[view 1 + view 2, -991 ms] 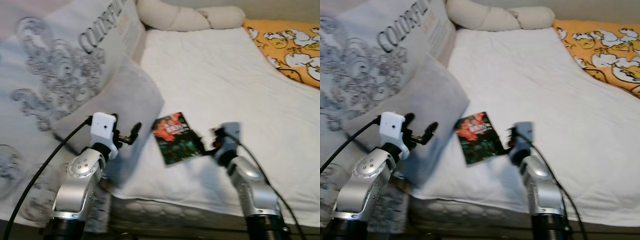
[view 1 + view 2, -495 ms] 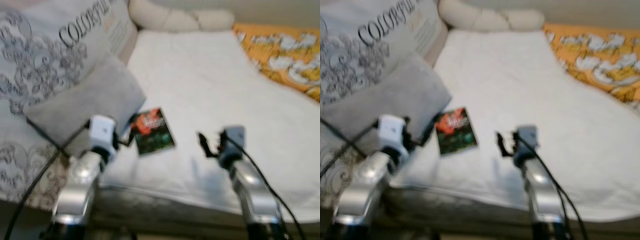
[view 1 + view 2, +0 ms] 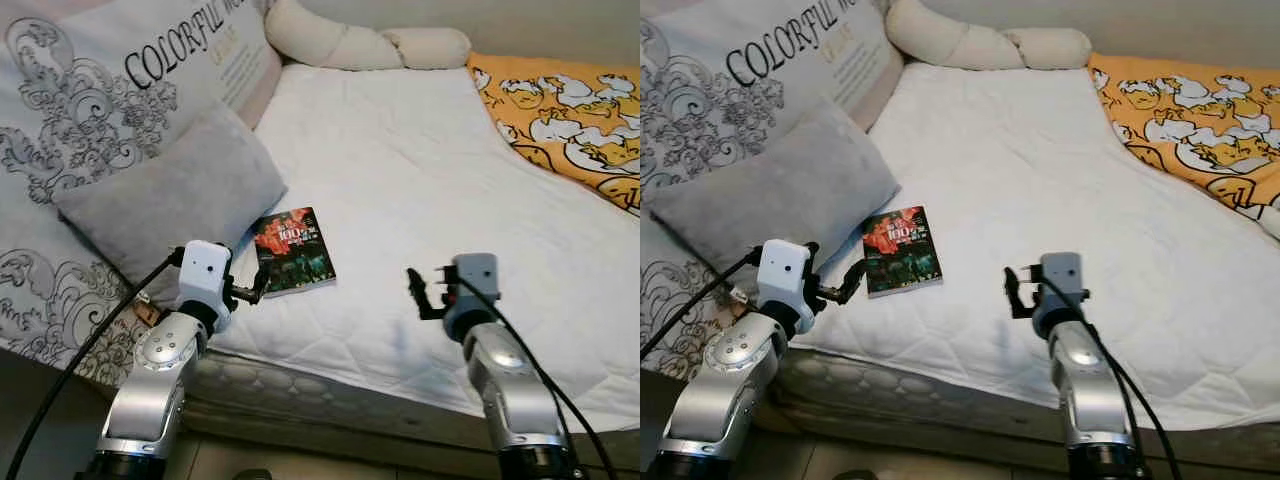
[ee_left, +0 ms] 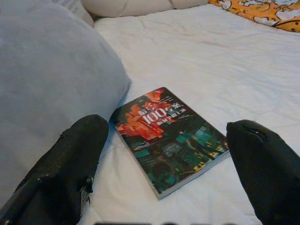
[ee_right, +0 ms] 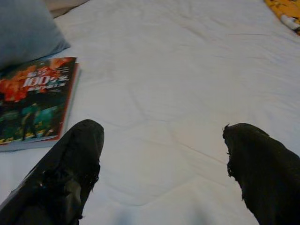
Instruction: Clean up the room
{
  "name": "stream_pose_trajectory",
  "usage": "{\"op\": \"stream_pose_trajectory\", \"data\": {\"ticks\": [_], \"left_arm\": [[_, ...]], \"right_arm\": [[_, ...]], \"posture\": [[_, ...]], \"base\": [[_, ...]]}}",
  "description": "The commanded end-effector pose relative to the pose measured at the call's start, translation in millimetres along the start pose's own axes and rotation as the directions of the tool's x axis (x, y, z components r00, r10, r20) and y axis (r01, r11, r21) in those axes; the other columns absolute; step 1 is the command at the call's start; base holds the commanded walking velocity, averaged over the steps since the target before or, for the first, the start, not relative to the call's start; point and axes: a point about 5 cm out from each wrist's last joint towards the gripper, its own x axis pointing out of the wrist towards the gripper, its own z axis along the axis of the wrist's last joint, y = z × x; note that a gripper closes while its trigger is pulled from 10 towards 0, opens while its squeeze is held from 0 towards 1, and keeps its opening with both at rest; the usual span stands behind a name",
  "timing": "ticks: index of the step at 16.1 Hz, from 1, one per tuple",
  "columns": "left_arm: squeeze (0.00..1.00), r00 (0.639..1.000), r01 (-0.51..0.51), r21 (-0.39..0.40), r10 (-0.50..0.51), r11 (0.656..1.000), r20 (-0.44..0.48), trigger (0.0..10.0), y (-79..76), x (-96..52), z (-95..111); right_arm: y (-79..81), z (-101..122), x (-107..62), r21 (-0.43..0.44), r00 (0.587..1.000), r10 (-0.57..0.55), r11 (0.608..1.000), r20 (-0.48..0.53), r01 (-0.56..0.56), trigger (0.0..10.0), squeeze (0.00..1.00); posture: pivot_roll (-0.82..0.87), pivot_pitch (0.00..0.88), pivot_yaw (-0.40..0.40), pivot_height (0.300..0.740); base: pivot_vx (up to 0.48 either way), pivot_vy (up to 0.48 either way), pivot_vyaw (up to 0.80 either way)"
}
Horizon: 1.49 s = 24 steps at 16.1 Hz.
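A book point(image 3: 293, 251) with a red and green cover lay flat on the white bed point(image 3: 420, 180), close to the near edge and toward the left, its cover facing up and a large "100" printed across the red part. Its far-left corner sat just beside the grey pillow point(image 3: 170, 195), which leaned against a bigger white cushion point(image 3: 110, 90) printed with grey scrolls and the word "COLORFUL". The left gripper point(image 3: 256, 284) hung just near the book's near-left corner, pointing at it, and in the left wrist view its two black fingers point(image 4: 70, 164) stood wide apart with the book lying between them on the sheet, nothing held. The right gripper point(image 3: 418, 292) hovered over bare sheet to the right of the book, well apart from it; its fingers point(image 5: 70, 168) were likewise spread wide and empty, with the book off to one side in that wrist view. At the far end of the bed a long cream bolster point(image 3: 360, 45) ran across the head, and an orange blanket point(image 3: 560, 110) with white cartoon shapes covered the far-right side. The quilted mattress edge point(image 3: 300, 385) showed below the sheet on the near side.
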Motion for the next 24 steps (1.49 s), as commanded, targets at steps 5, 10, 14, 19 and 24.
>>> {"op": "stream_pose_trajectory", "data": {"ticks": [5, 10, 14, 19, 24], "left_arm": [[0.00, 0.999, -0.023, 0.014, 0.023, 1.000, 0.029, 10.0, 3.4, 0.4, 7], [0.00, 0.999, -0.037, 0.015, 0.037, 0.999, 0.014, 10.0, 5.7, 1.4, 5], [0.00, 0.999, -0.030, -0.006, 0.030, 1.000, 0.028, 10.0, 4.4, 4.5, 8], [0.00, 0.999, -0.038, -0.001, 0.038, 0.999, 0.023, 10.0, 6.5, 6.7, 9], [0.00, 0.998, -0.061, 0.034, 0.060, 0.998, 0.026, 10.0, 8.8, 9.3, 11]], "right_arm": [[2.6, 5, 0.3, 0.004, 1.000, 0.024, 1.000, 0.019, -0.024, 10.0, 0.00], [0.4, 3, 1.5, -0.004, 1.000, 0.026, 1.000, 0.000, -0.026, 10.0, 0.00], [4.4, 6, 3.0, 0.009, 0.999, 0.036, 0.999, 0.013, -0.036, 10.0, 0.00], [10.4, 6, 4.9, 0.012, 0.998, 0.055, 0.998, 0.009, -0.055, 10.0, 0.00], [12.1, 7, 6.5, 0.009, 0.998, 0.061, 0.998, 0.010, -0.061, 10.0, 0.00]], "posture": [[0.08, 0.000, 0.017, 0.740], [0.08, 0.000, 0.018, 0.740], [0.07, 0.000, 0.018, 0.740], [0.08, 0.000, 0.017, 0.740], [0.08, 0.000, 0.018, 0.740]], "base": [[0.000, -0.096, 0.00], [0.000, 0.000, 0.00], [0.000, 0.211, 0.00], [0.000, 0.412, 0.00], [0.000, 0.000, 0.00]]}}
